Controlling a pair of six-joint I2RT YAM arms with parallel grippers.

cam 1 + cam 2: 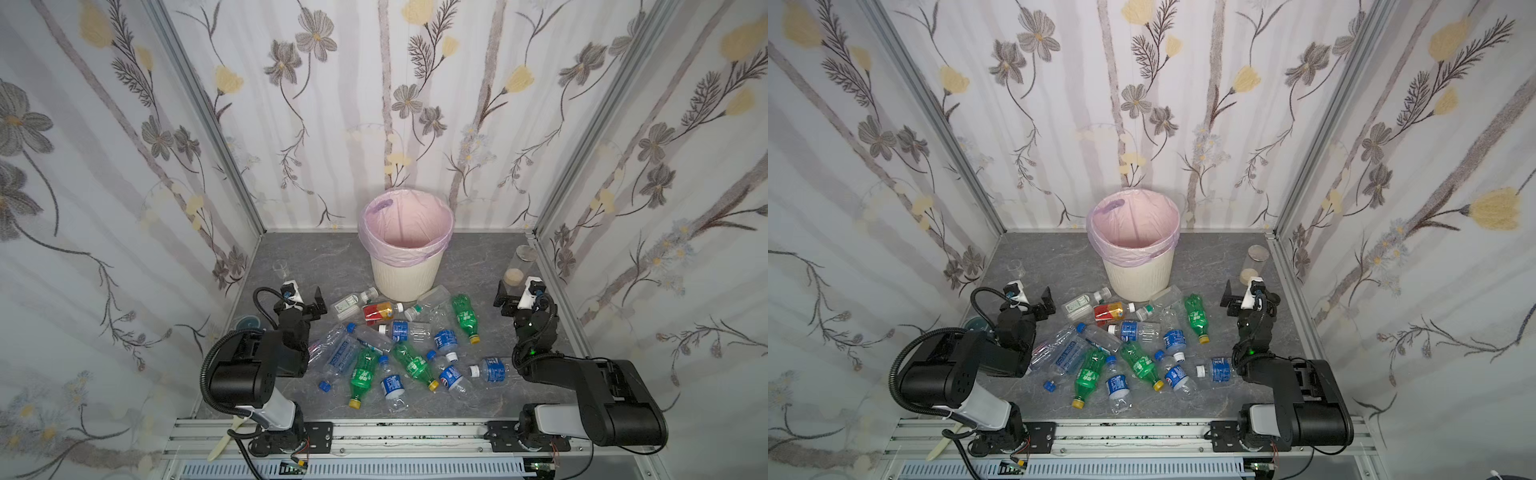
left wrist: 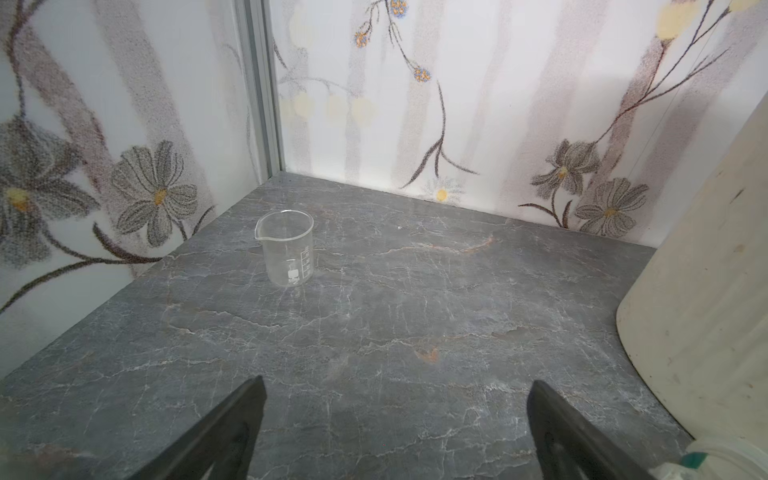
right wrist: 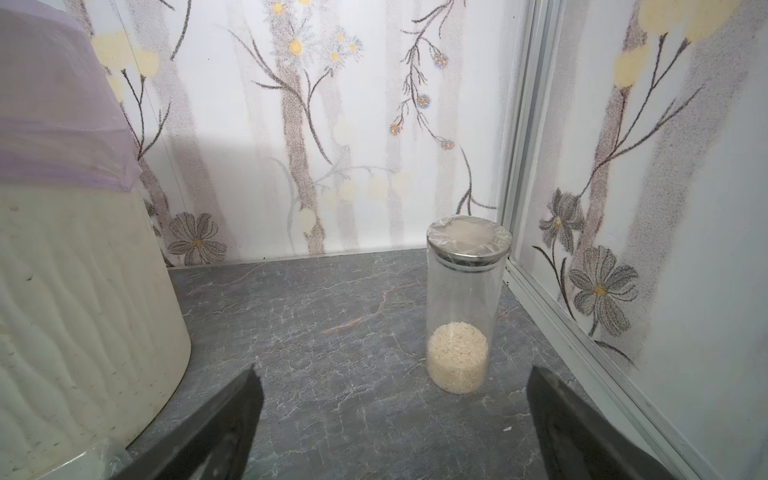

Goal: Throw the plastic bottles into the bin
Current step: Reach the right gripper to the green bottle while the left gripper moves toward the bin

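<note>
1. Bin [image 1: 405, 276]: one, upright at the back middle of your table [image 1: 291, 257].
2. Bottles [image 1: 401, 329]: piled lying just in front of the bin. Three are green, one is red-and-yellow, and at least six are clear with blue labels (they overlap, so count loosely).
3. Left gripper [image 2: 397, 386]: jaws spread wide, empty, left of the pile.
4. Right gripper [image 3: 392, 372]: the same, right of the pile.
5. Extras: one beaker [image 2: 286, 249], one jar [image 3: 461, 307].
</note>
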